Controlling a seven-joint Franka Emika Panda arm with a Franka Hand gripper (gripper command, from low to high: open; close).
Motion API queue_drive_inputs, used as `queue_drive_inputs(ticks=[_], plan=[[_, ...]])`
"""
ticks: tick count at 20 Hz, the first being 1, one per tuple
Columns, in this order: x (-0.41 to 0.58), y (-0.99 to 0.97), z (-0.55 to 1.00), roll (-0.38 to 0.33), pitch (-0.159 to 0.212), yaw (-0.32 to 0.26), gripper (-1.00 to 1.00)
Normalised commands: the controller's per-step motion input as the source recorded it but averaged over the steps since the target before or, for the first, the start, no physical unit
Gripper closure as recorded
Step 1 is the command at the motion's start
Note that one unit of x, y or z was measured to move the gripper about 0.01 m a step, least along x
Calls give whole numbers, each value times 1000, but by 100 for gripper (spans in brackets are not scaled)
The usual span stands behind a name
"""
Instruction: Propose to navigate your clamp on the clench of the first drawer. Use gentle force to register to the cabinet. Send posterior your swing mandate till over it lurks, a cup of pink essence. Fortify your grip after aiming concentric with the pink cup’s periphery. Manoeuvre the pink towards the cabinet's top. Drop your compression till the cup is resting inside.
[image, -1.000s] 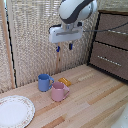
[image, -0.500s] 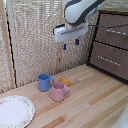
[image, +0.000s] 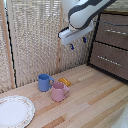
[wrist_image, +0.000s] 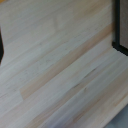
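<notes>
From the exterior view I see my clamp hanging high, fingers apart, well above the pink cup on the bench; my wrist view shows only boards.

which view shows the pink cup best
The exterior view. The pink cup stands whole and unobstructed on the wooden table, beside the blue mug, with the gripper high above. The wrist view shows only bare wood planks and a dark edge, no cup.
</notes>
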Motion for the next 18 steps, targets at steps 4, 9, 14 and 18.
queue_drive_inputs(ticks=[4,9,14,18], plan=[[-349,-189,0,-375,-52,133,-100],[-332,-153,0,-375,-59,141,-100],[-324,-147,0,-375,-64,145,-100],[-278,-109,-30,-375,-17,146,-100]])
